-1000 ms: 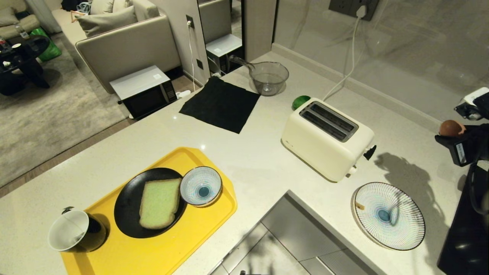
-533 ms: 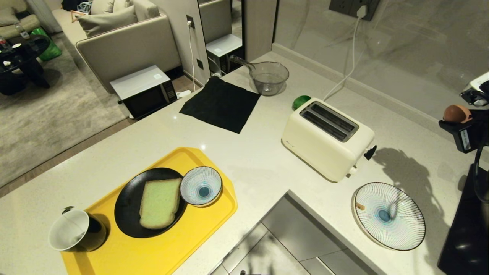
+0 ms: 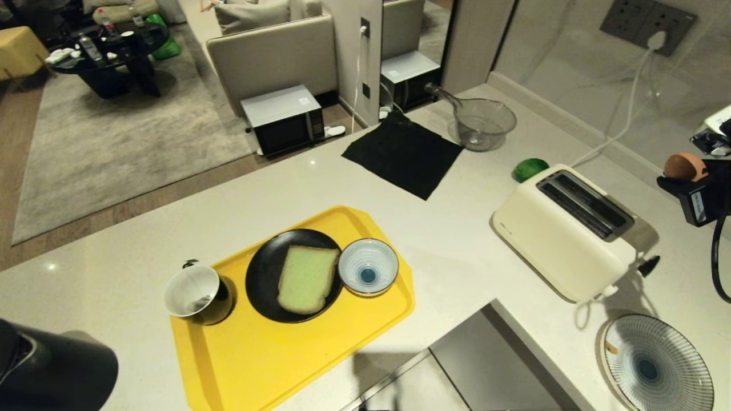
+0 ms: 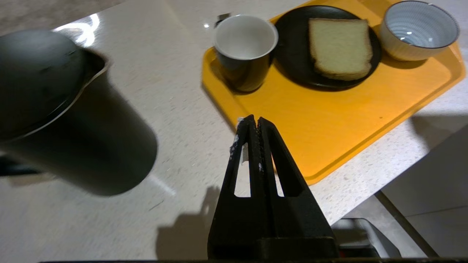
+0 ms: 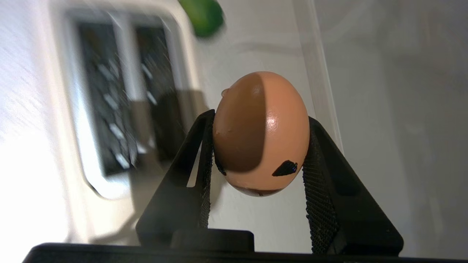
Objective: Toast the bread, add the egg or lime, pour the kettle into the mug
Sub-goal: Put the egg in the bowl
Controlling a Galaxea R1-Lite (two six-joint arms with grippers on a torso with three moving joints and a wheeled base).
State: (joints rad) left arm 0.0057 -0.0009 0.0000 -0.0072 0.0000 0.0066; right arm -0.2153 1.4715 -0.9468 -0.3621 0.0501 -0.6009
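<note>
Right pincer (image 5: 256, 146) is clamped on the egg (image 5: 261, 133), jaws on opposite sides of the shell near its middle, held in the air at the far right, above the counter (image 3: 457, 240) just right of the toaster (image 3: 562, 231). Egg handling: light, rigid, smooth and brittle (squeeze harder and it likely cracks; loosen and it could slip), so the current side grip around the widest part looks like the right hold.

Left pincer (image 4: 256, 126) is pressed together and empty, idle over the near counter edge beside the yellow tray (image 3: 274, 354).

Likely drop target: the small striped bowl (image 3: 368, 267) on the tray, touching the black plate (image 3: 264, 274) that carries the bread (image 3: 306, 278). Mug (image 3: 197, 292) sits at the tray's left edge; kettle (image 3: 51, 368) is near left.

In the way: the toaster sits between egg and tray, so I'd carry high over it. Lime (image 3: 530, 169) is just behind the toaster, glass jug (image 3: 482, 123) and black cloth (image 3: 402, 154) further back, large striped plate (image 3: 657, 365) near right.
</note>
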